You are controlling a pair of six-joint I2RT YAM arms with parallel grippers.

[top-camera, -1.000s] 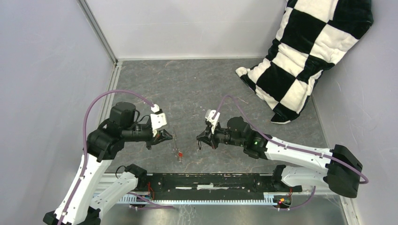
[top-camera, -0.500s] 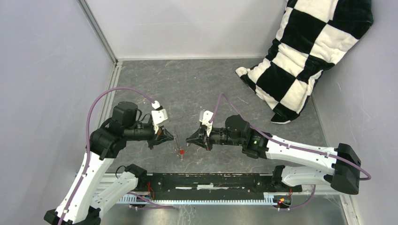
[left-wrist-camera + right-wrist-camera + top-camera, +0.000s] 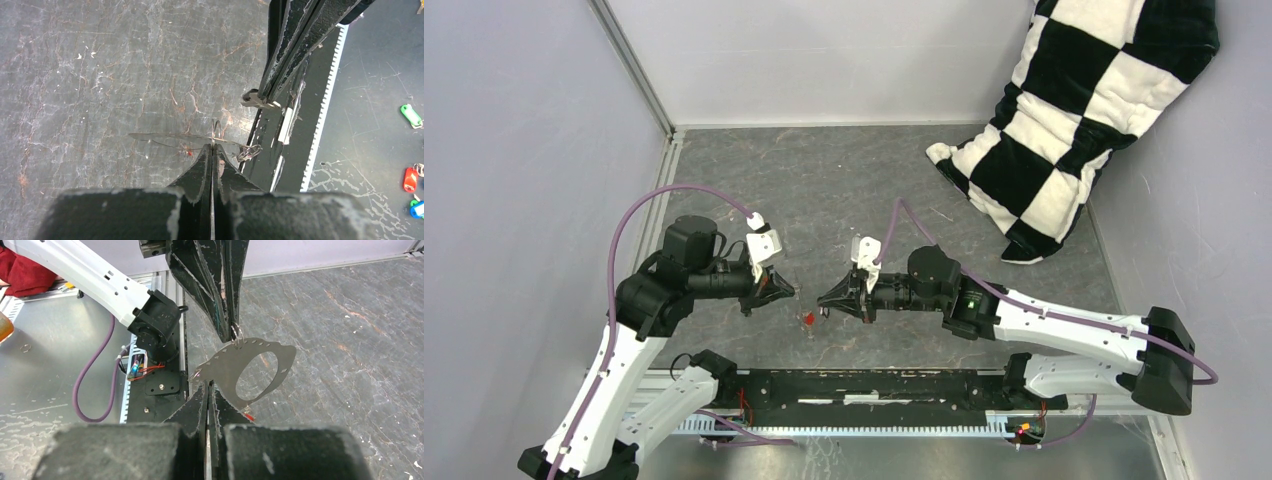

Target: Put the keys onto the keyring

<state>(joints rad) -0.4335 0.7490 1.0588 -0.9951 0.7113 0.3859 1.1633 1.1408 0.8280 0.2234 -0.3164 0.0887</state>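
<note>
Grey keyring, red key apparently below

Rear overhead view; two close wrist views on the keyring from opposite sides

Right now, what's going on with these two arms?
The left gripper is shut on the keyring and holds it up off the table. The right gripper is shut too, with its tip a little way off the ring's edge. Whether it pinches a key is unclear. A red key shows just below the ring, but I can't tell if it is hanging or lying on the table.
</note>
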